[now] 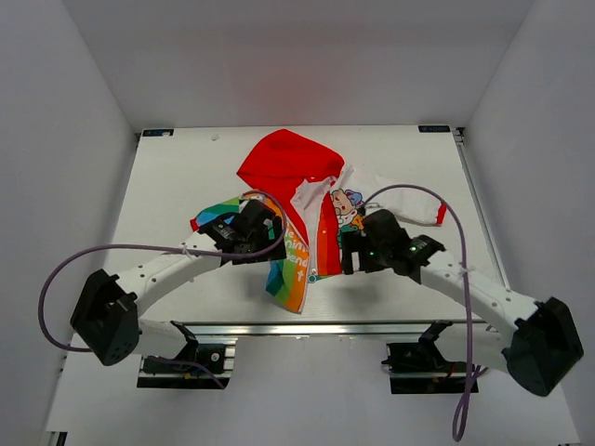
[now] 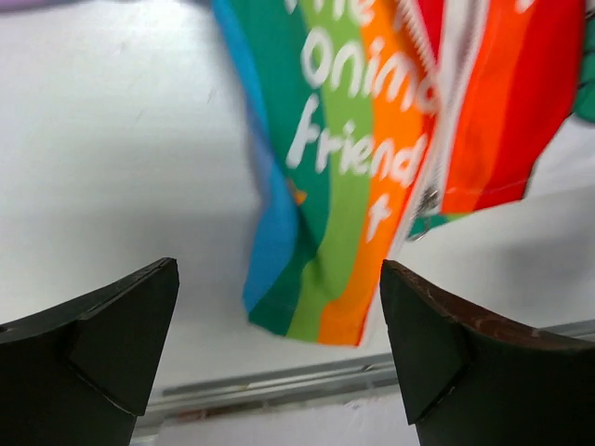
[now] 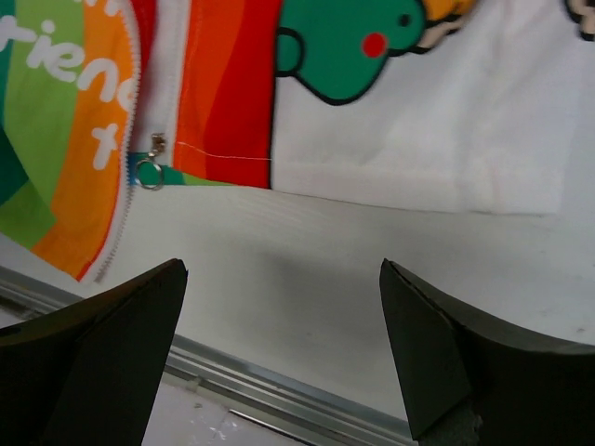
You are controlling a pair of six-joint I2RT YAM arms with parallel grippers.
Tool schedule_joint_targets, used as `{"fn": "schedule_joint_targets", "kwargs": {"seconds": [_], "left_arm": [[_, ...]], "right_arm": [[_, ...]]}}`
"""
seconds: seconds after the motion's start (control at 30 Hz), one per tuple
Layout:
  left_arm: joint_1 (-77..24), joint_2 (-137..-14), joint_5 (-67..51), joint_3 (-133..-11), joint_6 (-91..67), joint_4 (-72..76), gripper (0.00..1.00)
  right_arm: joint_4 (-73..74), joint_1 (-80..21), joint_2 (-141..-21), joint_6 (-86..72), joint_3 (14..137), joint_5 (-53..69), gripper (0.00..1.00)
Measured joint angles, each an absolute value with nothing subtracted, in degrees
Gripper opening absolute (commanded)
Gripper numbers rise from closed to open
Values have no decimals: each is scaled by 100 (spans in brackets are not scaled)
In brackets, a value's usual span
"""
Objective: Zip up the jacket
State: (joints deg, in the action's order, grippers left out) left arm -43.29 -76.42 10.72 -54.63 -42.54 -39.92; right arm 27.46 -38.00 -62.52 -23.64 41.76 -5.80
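The jacket (image 1: 307, 209) lies on the white table, red hood at the far side, rainbow hem toward me. Its rainbow front panel (image 2: 344, 186) with white lettering fills the left wrist view. The zipper pull with a ring (image 3: 149, 167) sits at the hem between the rainbow panel and the orange-red strip (image 3: 228, 84). My left gripper (image 1: 270, 232) hovers over the jacket's left side, jaws wide open and empty (image 2: 279, 307). My right gripper (image 1: 351, 255) hovers near the right hem, jaws wide open and empty (image 3: 284, 307).
A metal rail (image 1: 335, 327) runs along the table's near edge, also showing in the right wrist view (image 3: 279, 390). Purple cables (image 1: 112, 251) loop from both arms. White walls enclose the table on three sides.
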Motion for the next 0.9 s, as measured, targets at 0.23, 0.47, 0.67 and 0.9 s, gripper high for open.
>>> {"fn": "schedule_joint_targets", "kwargs": {"seconds": [0.23, 0.47, 0.67, 0.9], "left_arm": [[-3450, -8453, 292, -5892, -4237, -3144, 98], [-3140, -9196, -366, -6082, -4206, -2582, 98], [-3164, -9454, -576, -6283, -4176, -2290, 98], [-3162, -9974, -882, -6654, -4130, -1900, 98]], "right_arm": [[2602, -4801, -7607, -3100, 4984, -1315, 84], [2554, -5203, -8678, -3476, 5537, -1767, 71], [2554, -5273, -9362, -3594, 5741, -1946, 70], [2526, -5269, -9795, -3686, 5837, -2016, 30]]}}
